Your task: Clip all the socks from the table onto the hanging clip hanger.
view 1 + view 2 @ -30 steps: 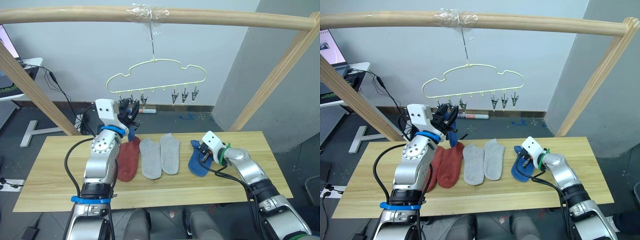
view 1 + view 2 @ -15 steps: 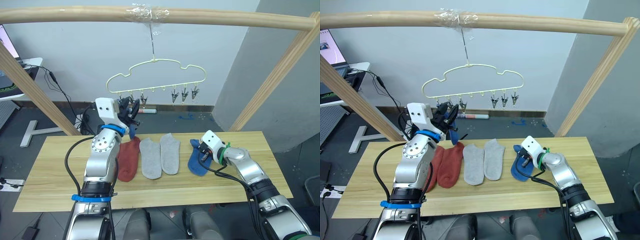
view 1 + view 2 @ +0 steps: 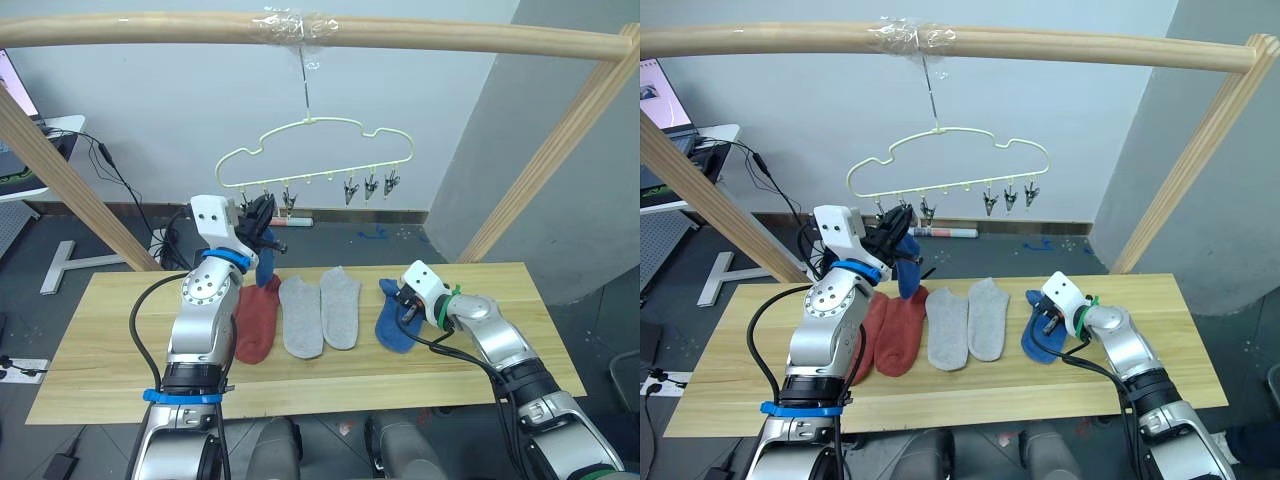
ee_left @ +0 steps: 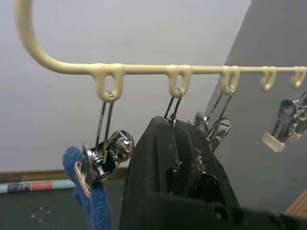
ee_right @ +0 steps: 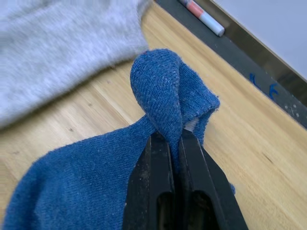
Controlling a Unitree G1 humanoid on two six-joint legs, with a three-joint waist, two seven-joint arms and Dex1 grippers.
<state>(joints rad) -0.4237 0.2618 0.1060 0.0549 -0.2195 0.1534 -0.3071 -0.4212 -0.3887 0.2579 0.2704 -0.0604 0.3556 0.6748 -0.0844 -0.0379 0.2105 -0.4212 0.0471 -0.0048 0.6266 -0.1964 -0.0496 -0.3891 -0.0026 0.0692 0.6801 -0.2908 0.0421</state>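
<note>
Under the round wooden pole frame [image 3: 300, 30] stretches the table [image 3: 130, 330], its long side running left to right. On it lie five socks: two rust-red socks [image 3: 895, 330] partly behind my left forearm, two light grey socks [image 3: 320, 310] side by side at the middle, and a royal blue sock [image 3: 393, 322] on the right. All lie with their long axes running roughly from the near edge toward the far edge.

From the pole hangs the clip hanger [image 3: 315, 150], its bar level and its row of silver clips [image 3: 368, 188] pointing down. A second blue sock [image 3: 266, 266] dangles from the leftmost clip [image 4: 100, 160], long axis vertical.

My left gripper [image 3: 262, 222] is raised just under the hanger's left end, its fingers pressed together at the second clip [image 4: 170, 112]. Compared with a second ago, the hanger has shifted slightly to the right and the hanging blue sock shows more clearly beside my fingers.

My right gripper [image 5: 171, 143] sits low on the table, clenched on a bunched fold of the royal blue sock, in much the same place as before.
</note>
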